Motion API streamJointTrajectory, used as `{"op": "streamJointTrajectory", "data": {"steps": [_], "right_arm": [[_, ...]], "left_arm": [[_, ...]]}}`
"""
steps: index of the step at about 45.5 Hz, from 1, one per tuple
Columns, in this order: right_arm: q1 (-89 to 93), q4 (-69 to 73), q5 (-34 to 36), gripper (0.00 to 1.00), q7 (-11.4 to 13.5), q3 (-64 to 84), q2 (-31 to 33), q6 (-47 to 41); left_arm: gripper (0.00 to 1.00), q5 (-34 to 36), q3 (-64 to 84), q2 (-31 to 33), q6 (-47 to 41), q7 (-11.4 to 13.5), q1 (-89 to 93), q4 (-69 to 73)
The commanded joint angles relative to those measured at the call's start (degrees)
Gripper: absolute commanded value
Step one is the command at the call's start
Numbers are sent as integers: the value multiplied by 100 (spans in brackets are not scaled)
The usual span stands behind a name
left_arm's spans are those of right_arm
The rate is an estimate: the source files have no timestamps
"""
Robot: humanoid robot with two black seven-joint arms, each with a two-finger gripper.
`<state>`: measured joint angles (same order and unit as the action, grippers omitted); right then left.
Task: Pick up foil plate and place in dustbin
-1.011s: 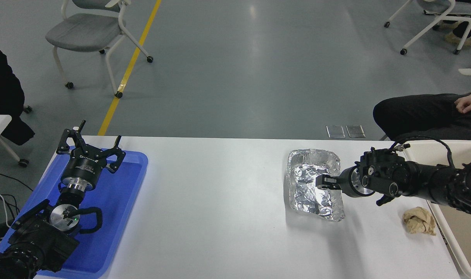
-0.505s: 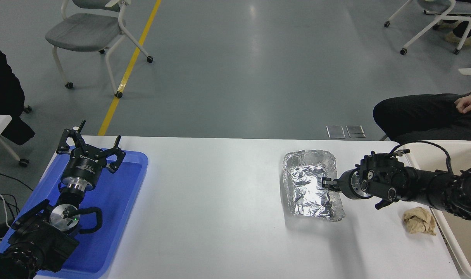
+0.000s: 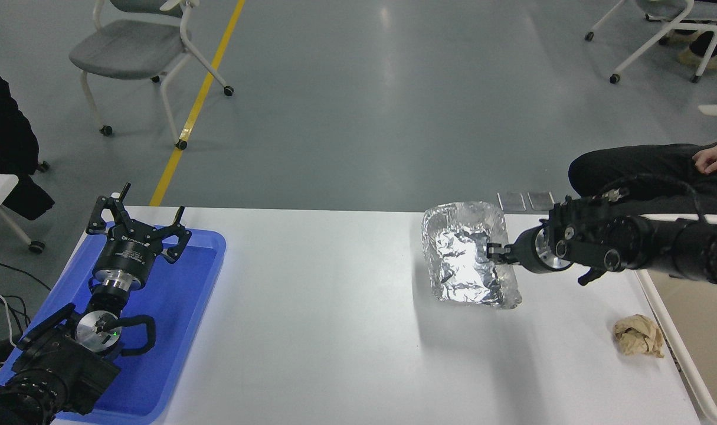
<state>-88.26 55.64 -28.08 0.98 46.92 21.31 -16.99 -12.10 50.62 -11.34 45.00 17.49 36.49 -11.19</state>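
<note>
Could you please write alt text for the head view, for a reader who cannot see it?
The right gripper holds the foil plate by its rim, lifted off the white table, with the dustbin at the right edge. The left gripper sits open over a blue tray.

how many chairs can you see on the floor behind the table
2: one grey chair at the far left, one chair at the far right, cut off by the picture's top edge.

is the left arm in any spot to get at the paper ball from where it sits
Probably not: the left gripper sits over the blue tray at the far left, while the paper ball lies across the table beside the bin.
</note>
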Motion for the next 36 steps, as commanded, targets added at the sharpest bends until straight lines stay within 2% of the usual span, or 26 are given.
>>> {"op": "streamJointTrajectory", "data": {"steps": [1, 13, 24, 36], "right_arm": [[-2263, 1414, 5, 0, 42, 1038, 568, -832], [-4057, 2109, 92, 0, 367, 1575, 524, -1807], [-4691, 2136, 92, 0, 473, 1584, 524, -2441], [-4841, 2136, 92, 0, 596, 1593, 559, -2573]], "left_arm": [[100, -3, 0, -8, 0, 0, -1, 2], [100, -3, 0, -8, 0, 0, -1, -15], [100, -3, 0, -8, 0, 0, -1, -15], [100, -3, 0, -8, 0, 0, -1, 3]]}}
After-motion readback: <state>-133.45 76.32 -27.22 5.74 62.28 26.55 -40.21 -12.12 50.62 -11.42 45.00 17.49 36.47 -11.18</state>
